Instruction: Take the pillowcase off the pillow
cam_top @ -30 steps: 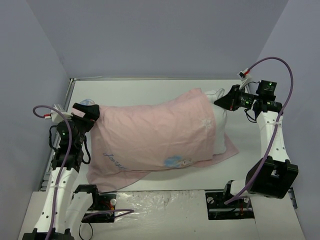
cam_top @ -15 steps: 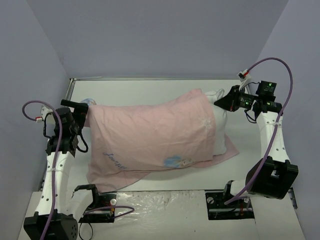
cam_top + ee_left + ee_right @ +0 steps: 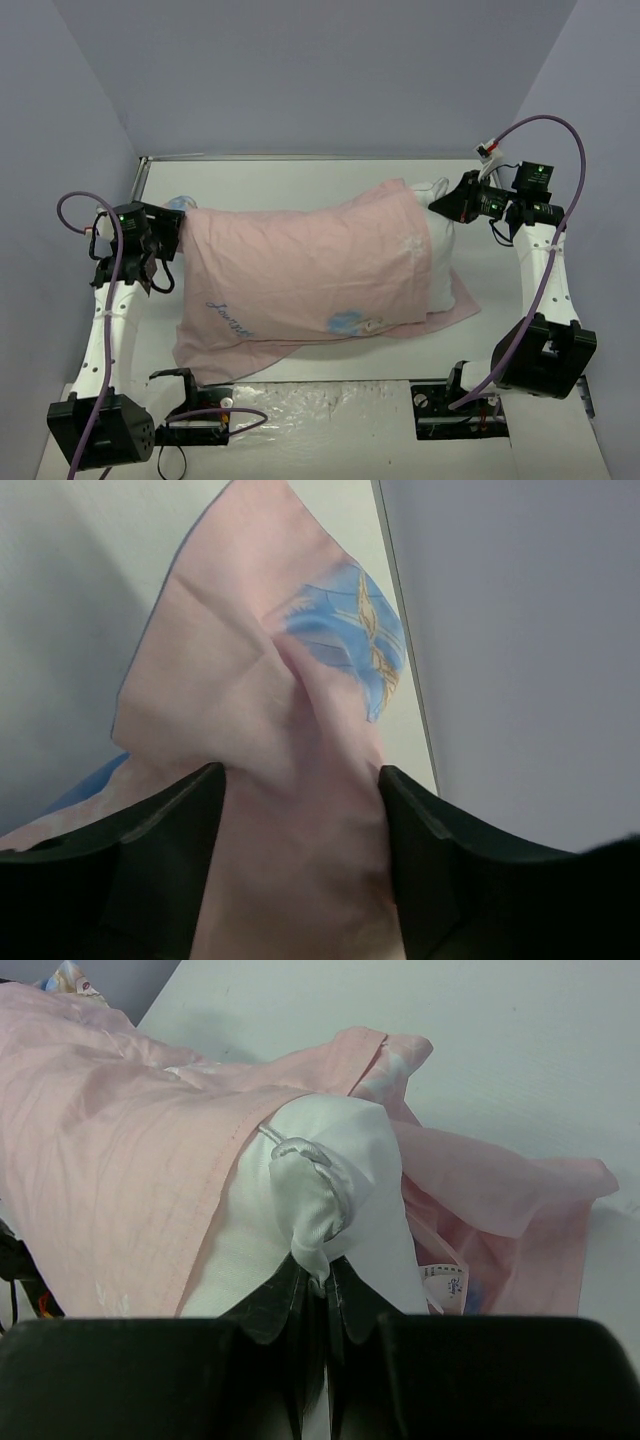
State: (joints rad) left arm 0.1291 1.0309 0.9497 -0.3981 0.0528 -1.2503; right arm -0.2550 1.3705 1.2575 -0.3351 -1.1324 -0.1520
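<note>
At the left end, my left gripper (image 3: 300, 780) sat over the closed corner of the pillowcase (image 3: 310, 265). Its fingers (image 3: 170, 830) stood apart with pink cloth bunched between them. I could not tell whether they had truly bitten the fabric or only flanked it.

The pillowcase lay pink side up across the middle of the table (image 3: 300, 180), and it covered most of the pillow (image 3: 440, 250). Only the pillow's white right end poked out of the open hem.

On the right, my right gripper (image 3: 320, 1270) was pressed together on a small twisted nub of that bare corner.

I judged the risks to lie at both ends. On the left, the fold between my fingers looked thin, so a pull might have slid off it and left the case where it was. On the right, my pinch held very little stuffing. If the hem snagged on the plump pillow, that nub could have slipped free, and the pillow would then have dragged along inside the case.
</note>
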